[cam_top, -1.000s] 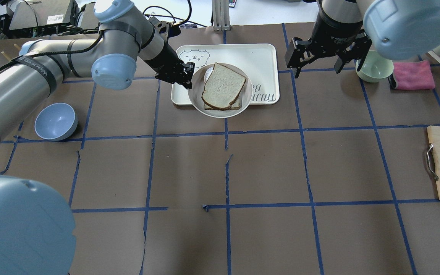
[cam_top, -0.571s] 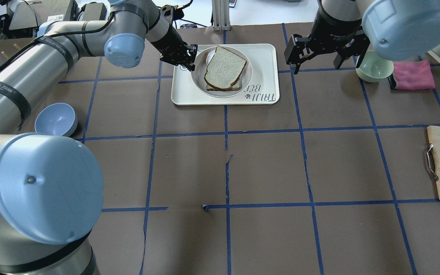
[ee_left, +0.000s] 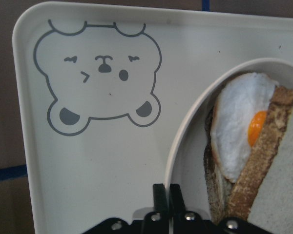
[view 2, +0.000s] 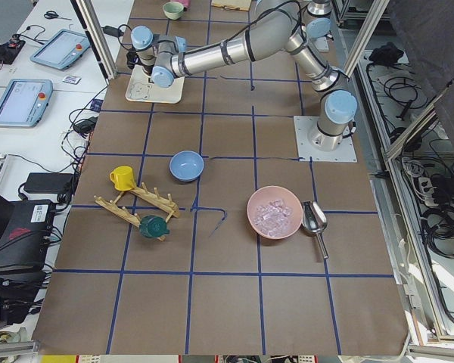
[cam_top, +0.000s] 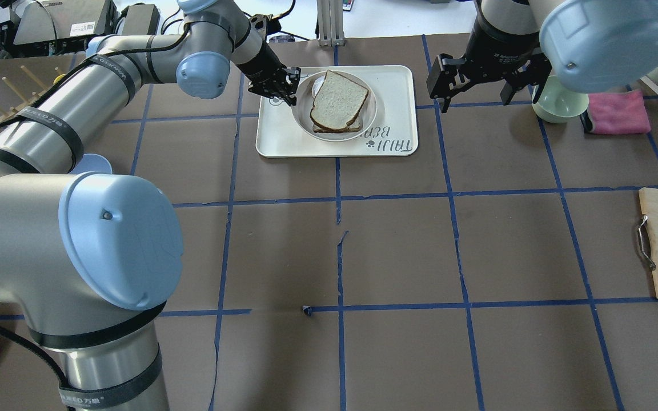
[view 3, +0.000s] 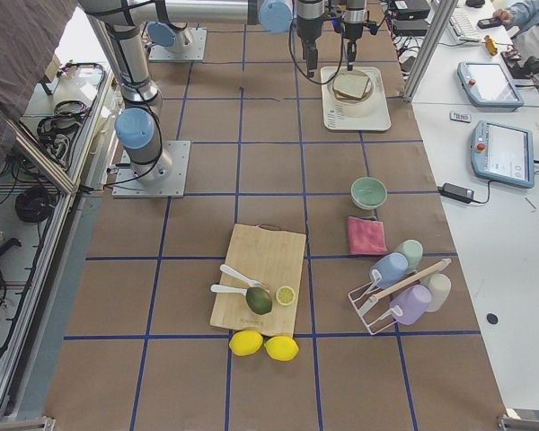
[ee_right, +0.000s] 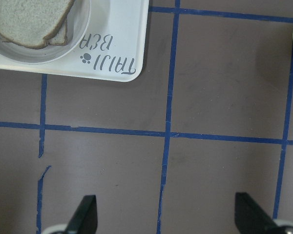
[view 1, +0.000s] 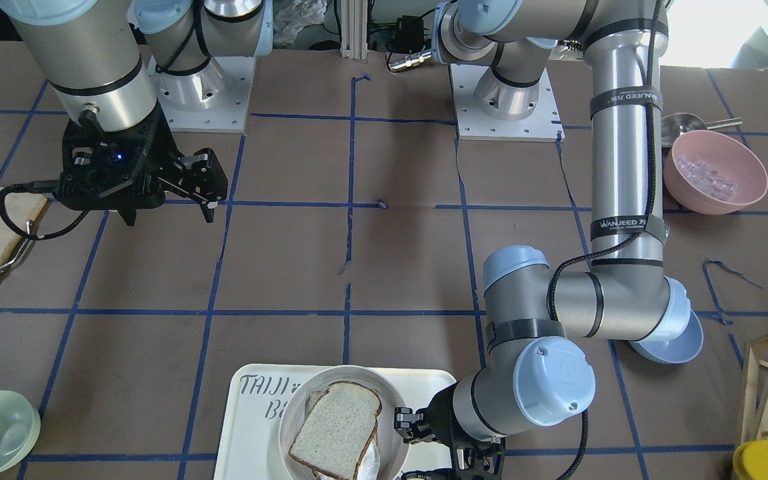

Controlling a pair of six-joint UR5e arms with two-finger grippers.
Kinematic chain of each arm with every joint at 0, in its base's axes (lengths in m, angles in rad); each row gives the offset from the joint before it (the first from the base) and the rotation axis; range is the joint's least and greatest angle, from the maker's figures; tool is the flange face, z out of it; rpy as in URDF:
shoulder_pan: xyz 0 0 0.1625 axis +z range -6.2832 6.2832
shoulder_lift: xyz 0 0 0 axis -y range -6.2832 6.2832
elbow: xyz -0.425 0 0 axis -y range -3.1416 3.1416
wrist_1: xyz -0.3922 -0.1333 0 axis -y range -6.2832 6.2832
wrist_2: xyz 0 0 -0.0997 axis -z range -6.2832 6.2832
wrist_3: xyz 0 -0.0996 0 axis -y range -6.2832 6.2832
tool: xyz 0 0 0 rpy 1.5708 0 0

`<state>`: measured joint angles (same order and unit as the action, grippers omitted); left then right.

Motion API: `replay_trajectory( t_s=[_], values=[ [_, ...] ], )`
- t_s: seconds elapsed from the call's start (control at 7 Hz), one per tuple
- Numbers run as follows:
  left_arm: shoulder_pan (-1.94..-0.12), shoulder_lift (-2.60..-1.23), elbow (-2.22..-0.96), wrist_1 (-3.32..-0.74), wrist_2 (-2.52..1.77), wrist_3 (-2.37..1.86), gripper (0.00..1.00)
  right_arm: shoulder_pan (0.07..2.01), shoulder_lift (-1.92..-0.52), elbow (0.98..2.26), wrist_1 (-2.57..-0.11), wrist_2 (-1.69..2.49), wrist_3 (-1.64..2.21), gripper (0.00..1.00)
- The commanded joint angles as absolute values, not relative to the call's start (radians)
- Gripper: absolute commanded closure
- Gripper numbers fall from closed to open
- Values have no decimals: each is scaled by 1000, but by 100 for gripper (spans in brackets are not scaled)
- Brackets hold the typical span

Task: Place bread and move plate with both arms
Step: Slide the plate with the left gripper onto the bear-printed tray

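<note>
Plate (cam_top: 376, 108): over the tray (cam_top: 398, 88), toward its 12 o'clock edge.
Plate's contents: bread (cam_top: 338, 100) lying on top of a fried egg (ee_left: 237, 131).
Left gripper (cam_top: 290, 94): jaws pinching the plate's rim at 9 o'clock.
Right gripper (cam_top: 482, 98): jaws spread, at the tray's 3 o'clock.

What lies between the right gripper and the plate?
Overhead view: between the right gripper and the plate, only the tray's bare side and brown table with a blue tape line.

Brown table (cam_top: 397, 251), blue tape grid (cam_top: 397, 196)
</note>
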<state>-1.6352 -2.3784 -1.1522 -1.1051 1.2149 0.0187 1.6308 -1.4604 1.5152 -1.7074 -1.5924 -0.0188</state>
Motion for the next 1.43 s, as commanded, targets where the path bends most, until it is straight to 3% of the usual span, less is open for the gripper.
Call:
replay_trajectory(
  t_s=[0.0, 0.14, 0.43, 1.29],
  values=[
    [-1635, -2387, -1150, -1098, 1223, 23, 27, 1631, -1460, 1516, -1707, -1591, -18, 0],
    [-1635, -2375, -1152, -1094, 1245, 35, 0, 1631, -1460, 1514, -1709, -1592, -18, 0],
    [-1631, -2329, -1151, -1194, 1299, 34, 0, 1624, -1469, 1509, -1709, -1597, -25, 0],
    [-1578, -1927, -1222, -1761, 1547, 35, 0, 1626, -1466, 1509, -1707, -1582, -20, 0]
  ],
)
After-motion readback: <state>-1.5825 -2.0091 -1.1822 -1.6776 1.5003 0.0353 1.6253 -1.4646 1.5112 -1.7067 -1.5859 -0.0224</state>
